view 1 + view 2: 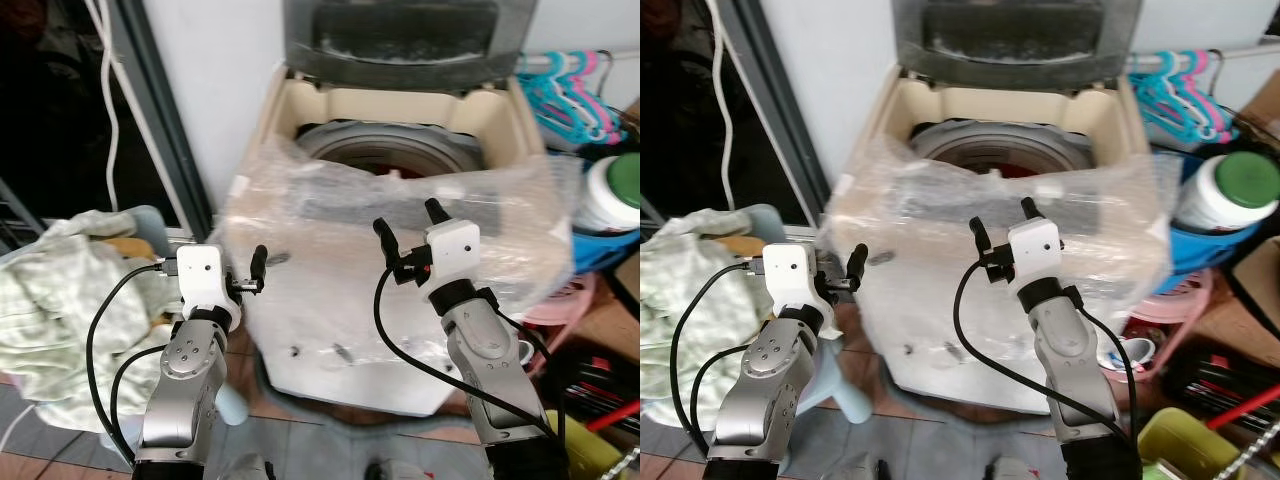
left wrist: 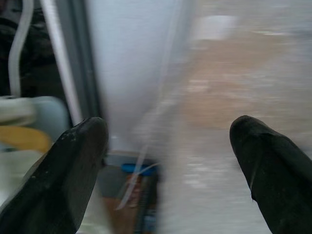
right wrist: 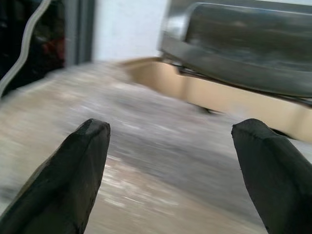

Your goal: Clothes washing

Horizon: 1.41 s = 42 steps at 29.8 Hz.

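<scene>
Tiles of reddish brown are showing on the floor (image 1: 300, 400) under a top-loading washing machine (image 1: 400, 110), which is standing against a white wall (image 1: 215, 90) beside a dark doorway with a grey frame. Its cream body is wearing a crinkled sheet of clear plastic wrap (image 1: 330, 290) over the front and control panel, and its dark lid (image 1: 405, 35) is standing raised at the back, leaving the round metal drum open with something red lying inside.

Left of the machine, a rumpled heap of pale green and white clothes (image 1: 60, 300) is lying on a light blue seat. To the right, pink and turquoise plastic hangers (image 1: 565, 95) are hanging in a bunch, and a white jar with a green cap (image 1: 1225, 190) is sitting on a blue tub.

Both silver arms are reaching up toward the machine front. The left gripper (image 1: 255, 268) is hovering at the wrapped left corner, its black fingers (image 2: 73, 170) spread wide and holding nothing. The right gripper (image 1: 408, 228) is hovering before the control panel, its fingers (image 3: 78, 175) likewise spread apart and empty. Both wrist views are blurring.
</scene>
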{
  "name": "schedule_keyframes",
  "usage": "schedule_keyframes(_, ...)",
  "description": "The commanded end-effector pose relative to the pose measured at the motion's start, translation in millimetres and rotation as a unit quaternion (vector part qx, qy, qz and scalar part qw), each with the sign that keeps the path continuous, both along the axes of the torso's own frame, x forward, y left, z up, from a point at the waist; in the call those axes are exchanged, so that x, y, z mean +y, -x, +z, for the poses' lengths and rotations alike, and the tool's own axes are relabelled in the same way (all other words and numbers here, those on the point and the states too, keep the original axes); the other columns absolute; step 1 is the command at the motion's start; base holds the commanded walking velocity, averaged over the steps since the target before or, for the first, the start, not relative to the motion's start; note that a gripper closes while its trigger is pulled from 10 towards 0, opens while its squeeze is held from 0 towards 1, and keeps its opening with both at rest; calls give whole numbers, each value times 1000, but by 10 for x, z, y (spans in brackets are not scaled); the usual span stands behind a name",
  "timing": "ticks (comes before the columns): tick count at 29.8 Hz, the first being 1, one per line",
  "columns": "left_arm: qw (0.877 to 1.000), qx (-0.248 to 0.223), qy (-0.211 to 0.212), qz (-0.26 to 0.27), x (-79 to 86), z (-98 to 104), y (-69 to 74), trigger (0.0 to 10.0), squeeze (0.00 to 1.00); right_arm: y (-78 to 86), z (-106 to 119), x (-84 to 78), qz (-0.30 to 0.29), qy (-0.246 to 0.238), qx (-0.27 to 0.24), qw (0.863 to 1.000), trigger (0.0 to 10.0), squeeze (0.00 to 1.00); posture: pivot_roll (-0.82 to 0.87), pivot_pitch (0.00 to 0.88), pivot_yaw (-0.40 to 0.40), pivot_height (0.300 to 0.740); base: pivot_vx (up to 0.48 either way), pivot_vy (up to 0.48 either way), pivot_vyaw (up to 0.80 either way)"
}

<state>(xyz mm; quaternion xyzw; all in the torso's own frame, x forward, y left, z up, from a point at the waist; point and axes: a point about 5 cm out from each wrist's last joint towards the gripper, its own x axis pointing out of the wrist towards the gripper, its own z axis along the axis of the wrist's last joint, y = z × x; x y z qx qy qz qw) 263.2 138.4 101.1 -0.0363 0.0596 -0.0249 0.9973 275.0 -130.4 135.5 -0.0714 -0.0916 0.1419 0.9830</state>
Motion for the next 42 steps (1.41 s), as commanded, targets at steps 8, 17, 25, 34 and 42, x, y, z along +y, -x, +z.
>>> schedule_keyframes(8,1000,-6,-5,-9,3,47,-30,10000,0,12,-158,-36,-15,-8,22,1000,10000,1000,-55,3,55,740,0,480,0)
schedule_keyframes(17,1000,-13,-4,-5,19,64,-18,10000,0,20,-168,-4,-8,1,19,1000,10000,1000,-48,0,54,740,0,160,533)
schedule_keyframes(25,1000,-9,3,13,45,64,-16,10000,0,11,-172,1,0,4,21,1000,10000,1000,-49,7,52,740,0,0,800)
schedule_keyframes(34,1000,-1,-2,26,78,40,-9,10000,0,-7,-170,61,32,33,15,999,10000,1000,-43,6,40,740,0,0,800)
schedule_keyframes(42,1000,7,-8,28,120,6,14,10000,0,-5,-177,105,45,34,18,998,10000,1000,-39,6,37,740,148,0,397)
